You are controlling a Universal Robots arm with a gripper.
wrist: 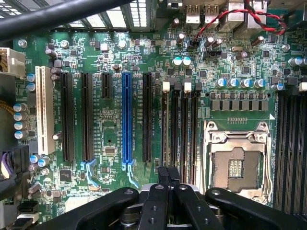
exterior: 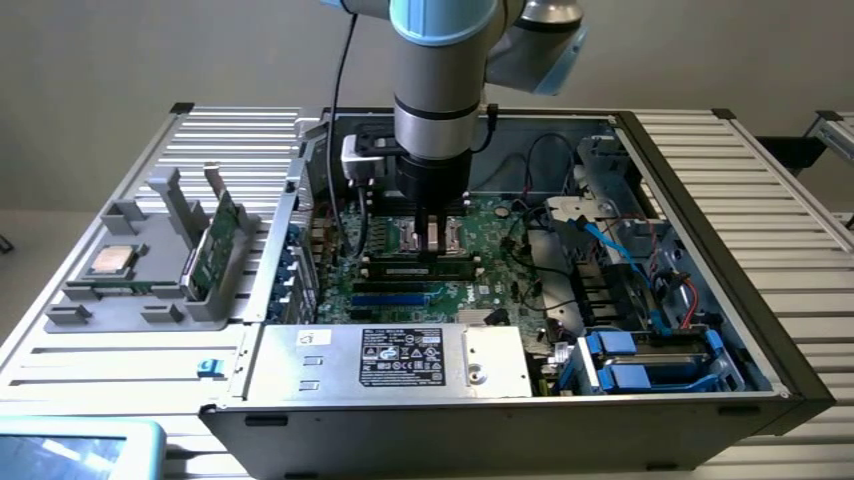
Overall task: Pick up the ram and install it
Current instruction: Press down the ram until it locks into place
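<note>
So the arm is reaching straight down into the open PC case [exterior: 747, 330], with the hand [exterior: 437, 243] right over the motherboard [exterior: 400, 290] at the memory slots [wrist: 180, 129] next to the empty CPU socket [wrist: 235, 165]. The ram [exterior: 422, 266] looks like the dark stick lying along the slot just under the fingertips; the hand isn't clamped on it, the fingers sit tight together in the wrist view. Stuff crowding the spot: the silver power supply box [exterior: 387, 360] toward the front, black cables and blue SATA leads [exterior: 607, 245] toward the exterior view's right, plus the blue PCIe slot [wrist: 126, 120]. Over on the desk [exterior: 107, 345] a grey holder [exterior: 174, 250] has a green expansion card standing upright and a silver processor [exterior: 114, 260].
</note>
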